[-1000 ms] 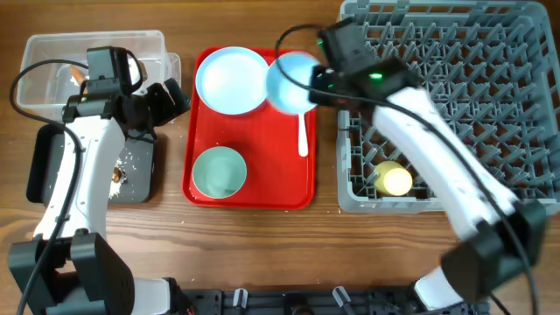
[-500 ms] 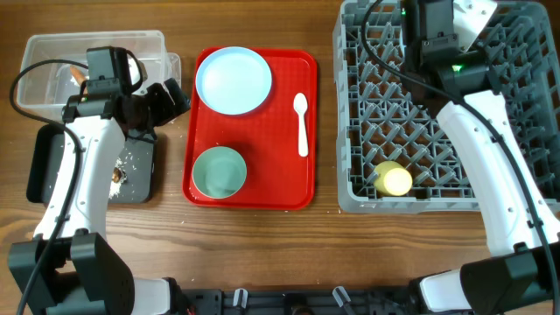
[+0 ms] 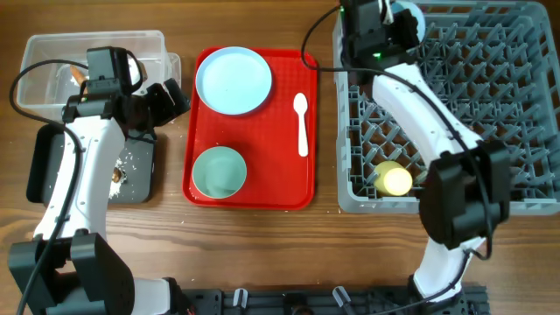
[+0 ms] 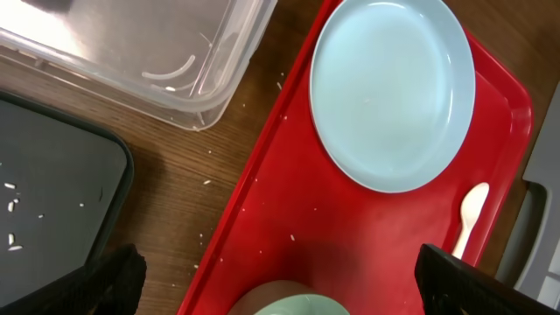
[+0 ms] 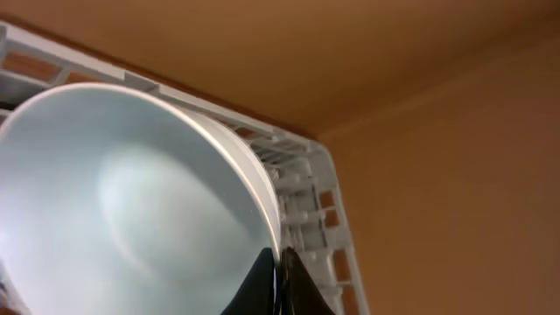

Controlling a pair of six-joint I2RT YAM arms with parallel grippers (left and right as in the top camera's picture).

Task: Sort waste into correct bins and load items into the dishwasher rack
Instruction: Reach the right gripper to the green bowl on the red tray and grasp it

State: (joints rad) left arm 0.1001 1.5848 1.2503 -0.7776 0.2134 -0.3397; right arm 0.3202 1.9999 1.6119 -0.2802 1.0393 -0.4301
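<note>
My right gripper (image 5: 280,267) is shut on the rim of a pale blue bowl (image 5: 131,201) and holds it over the far left corner of the grey dishwasher rack (image 3: 490,105); the bowl (image 3: 408,16) shows partly in the overhead view. A yellow cup (image 3: 395,180) lies in the rack. On the red tray (image 3: 289,175) are a pale blue plate (image 3: 233,80), a green bowl (image 3: 218,171) and a white spoon (image 3: 301,122). My left gripper (image 4: 280,302) is open above the tray's left edge. The clear tub (image 3: 52,61) and black tray (image 3: 136,171) with rice grains lie at left.
The plate (image 4: 394,92) and spoon (image 4: 471,214) also show in the left wrist view, with the clear tub (image 4: 157,52) and black tray (image 4: 52,192). Loose rice grains lie on the wood between tub and red tray. The rack's upright pegs fill most of the right side.
My right gripper carried the pale blue bowl from above the red tray's far right corner up to the rack's far left corner. The left arm has not moved.
</note>
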